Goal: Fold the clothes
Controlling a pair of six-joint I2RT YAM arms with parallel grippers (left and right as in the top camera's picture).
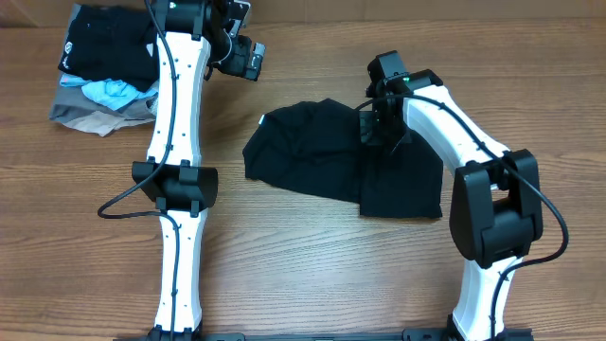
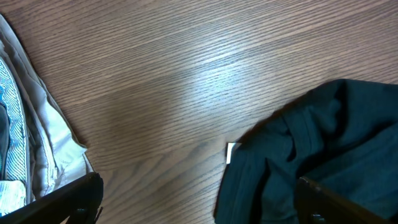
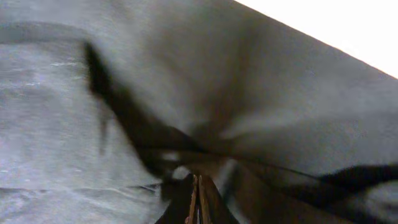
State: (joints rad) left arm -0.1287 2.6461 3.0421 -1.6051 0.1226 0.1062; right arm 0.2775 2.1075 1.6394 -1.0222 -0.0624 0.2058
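Pile: folded pieces (image 1: 99, 85) at the upper left of the overhead frame, a black one at the top, light-blue, grey and beige ones towards the bottom; in the left wrist view its beige and light-blue edges (image 2: 25, 143) fill the left border.
Left arm: white and black (image 1: 175, 123), running from the bottom edge up to the upper left, just right of the pile.
Left gripper: at the top of the overhead frame (image 1: 248, 59), apart from the garment; in its own view (image 2: 199, 208) the two fingers sit at the lower corners, spread wide, clamped on nothing.
Surface: brown wood grain (image 1: 312, 256), bare between pile and garment (image 2: 186, 62).
Label: small and white (image 1: 262, 120) at the garment's upper left edge; seen too in the left wrist view (image 2: 232, 151).
Black garment: at centre frame (image 1: 312, 152), lying crumpled on the surface, its right part flatter and squarer; lower right in the left wrist view (image 2: 336, 143); fills the right wrist view (image 3: 93, 143).
Right gripper: over the garment's upper right part (image 1: 383, 128); fingers pressed together (image 3: 198, 196), fabric folds converging on the tips, pinched there.
Right arm: white (image 1: 454, 142), reaching in from the lower right.
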